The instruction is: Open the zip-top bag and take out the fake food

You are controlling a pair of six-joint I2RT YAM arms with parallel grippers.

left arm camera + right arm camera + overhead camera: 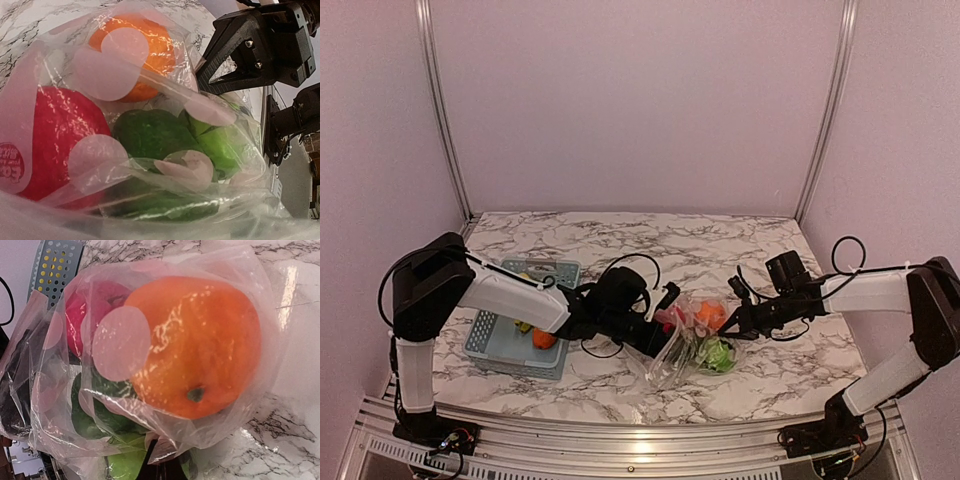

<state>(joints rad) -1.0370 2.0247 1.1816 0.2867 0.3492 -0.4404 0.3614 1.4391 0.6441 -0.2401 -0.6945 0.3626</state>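
Well, the bag [672,362] lay on the marble table [800,370] between the two arms, right in front of the left gripper [665,303], whose jaws I could not make out as wide or narrow. Opposite it, the right gripper [740,322] was pinched tight on the bag's far edge, apparently to anchor the slippery film while the mouth was worked open. Crowded against the thin, crinkled, glossy plastic sat a dimpled round orange [200,345], a smooth red fruit [55,135] and waxy green pieces [150,135]. Behind the left gripper stood a perforated blue basket [485,338].
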